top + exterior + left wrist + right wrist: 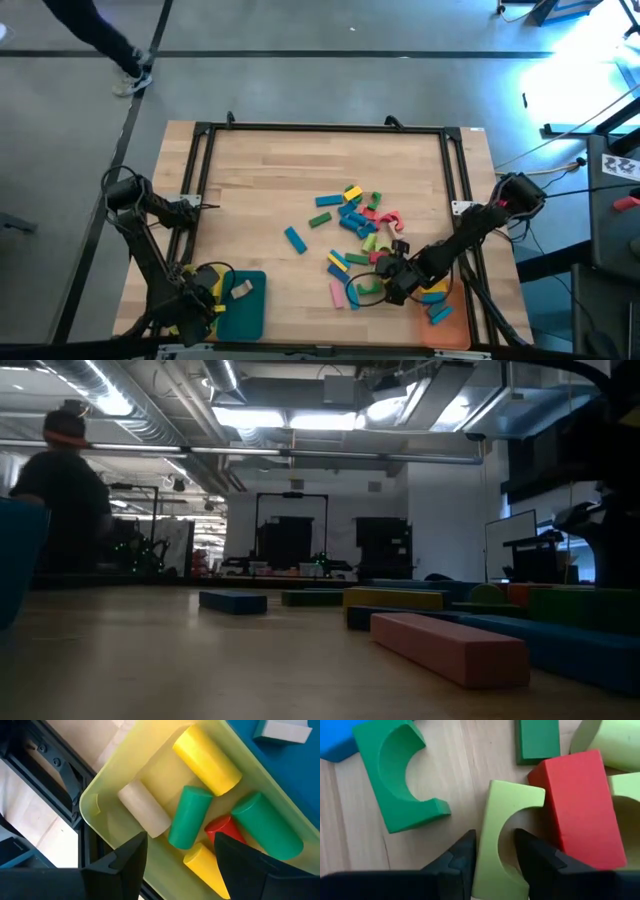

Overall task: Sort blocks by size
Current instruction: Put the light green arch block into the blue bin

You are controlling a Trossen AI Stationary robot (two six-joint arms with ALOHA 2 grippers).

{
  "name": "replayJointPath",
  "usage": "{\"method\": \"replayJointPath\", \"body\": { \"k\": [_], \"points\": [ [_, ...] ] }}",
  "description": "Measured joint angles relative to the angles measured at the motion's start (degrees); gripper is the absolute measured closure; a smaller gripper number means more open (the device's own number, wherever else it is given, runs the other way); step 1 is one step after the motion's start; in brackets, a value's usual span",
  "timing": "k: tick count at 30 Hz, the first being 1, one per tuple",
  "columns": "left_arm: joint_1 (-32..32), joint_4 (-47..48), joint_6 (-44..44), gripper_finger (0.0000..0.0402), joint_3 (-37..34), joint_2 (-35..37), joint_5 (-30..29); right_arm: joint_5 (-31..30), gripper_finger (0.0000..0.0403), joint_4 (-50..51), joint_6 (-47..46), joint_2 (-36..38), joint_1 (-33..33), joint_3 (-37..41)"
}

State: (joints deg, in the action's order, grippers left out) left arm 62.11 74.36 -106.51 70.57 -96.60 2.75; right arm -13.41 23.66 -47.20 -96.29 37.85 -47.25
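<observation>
right gripper (495, 852) closing on light green arch (502, 827) — red block (580, 807) touching at 3 o'clock, risking a bump | left gripper (180, 852) waiting apart over yellow tray (107, 780)

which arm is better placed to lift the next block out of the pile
The right. The right gripper is down in the pile with its fingers around one leg of the light green arch block. The left gripper hangs open over the yellow tray, away from the pile.
</observation>
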Motion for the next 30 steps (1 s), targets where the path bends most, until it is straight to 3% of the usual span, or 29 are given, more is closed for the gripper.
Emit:
{"method": "replayJointPath", "body": {
  "k": [13,19,25,30],
  "points": [
    [0.0,0.0,1.2,0.0192,0.0,0.0,-3.2,1.8,0.0279,9.8,5.5,-0.4,0.0,-10.8],
    [0.0,0.0,3.3,0.0192,0.0,0.0,-3.2,-1.2,0.0277,8.8,12.9,-0.4,-0.7,-16.9],
    [0.0,0.1,3.3,0.0192,0.0,0.0,-3.6,-3.4,0.0278,-7.9,25.4,-0.5,-4.9,-18.5],
    [0.0,0.2,2.9,0.0192,0.0,0.0,-3.8,2.1,0.0278,-30.2,37.3,-4.0,-9.8,-18.5]
  ]
}}
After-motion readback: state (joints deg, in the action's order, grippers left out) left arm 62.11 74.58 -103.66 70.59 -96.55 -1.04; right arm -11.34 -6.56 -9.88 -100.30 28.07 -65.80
